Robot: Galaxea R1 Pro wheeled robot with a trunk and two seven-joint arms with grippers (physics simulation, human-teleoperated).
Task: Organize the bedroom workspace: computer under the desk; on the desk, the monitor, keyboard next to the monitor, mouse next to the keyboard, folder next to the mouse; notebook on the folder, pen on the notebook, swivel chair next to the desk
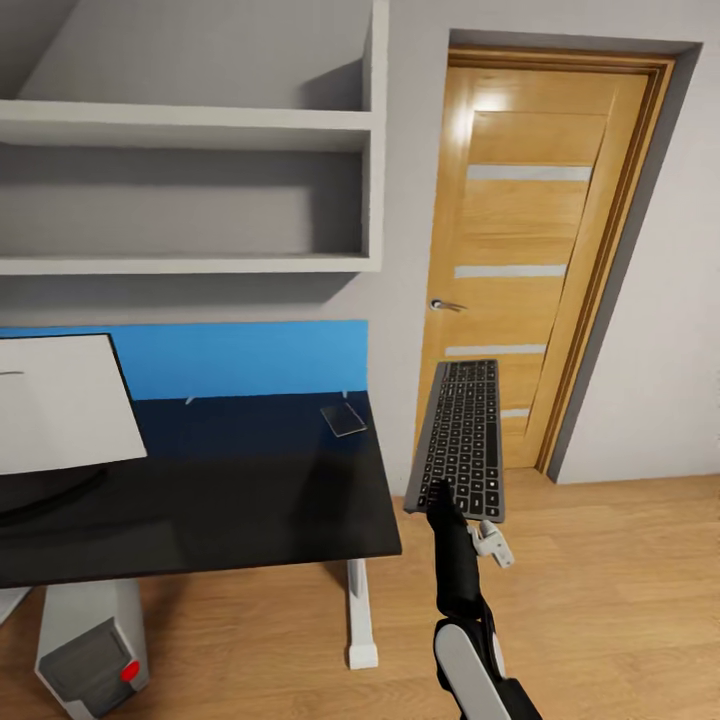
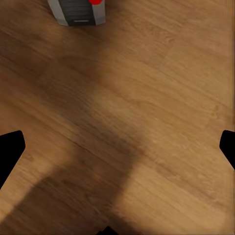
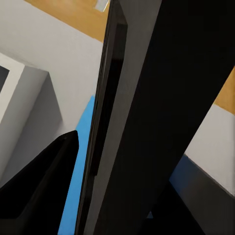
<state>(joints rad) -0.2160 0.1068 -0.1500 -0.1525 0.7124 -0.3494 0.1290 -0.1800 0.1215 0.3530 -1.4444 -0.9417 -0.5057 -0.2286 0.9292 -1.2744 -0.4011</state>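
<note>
Right gripper [image 1: 437,495], at the end of a black forearm rising from the lower edge of the head view, is clamped on the near short edge of the keyboard [image 1: 460,438], which is held up in the air, tilted with its keys facing the camera and its far end pointing toward the wooden door [image 1: 535,260]. Such a hold is judged to serve carrying: the keyboard is kept off the floor and clear of the desk edge until it can be laid down. In the right wrist view the keyboard [image 3: 110,122] is seen edge-on between the dark fingers [image 3: 44,181]. To the gripper's left, just beside the keyboard, lies the glossy black desk [image 1: 250,500] with its blue back panel; the notebook [image 1: 343,419] rests near the desk's far right corner. Farther left of the gripper stands the monitor [image 1: 60,400], its white screen shown. Below the desk, well left of the gripper, the computer [image 1: 90,650] sits on the plank floor [image 1: 600,600]. Left gripper [image 2: 117,156] is spread open, its dark fingertips apart over the floor, with the computer [image 2: 78,12] ahead of it.
</note>
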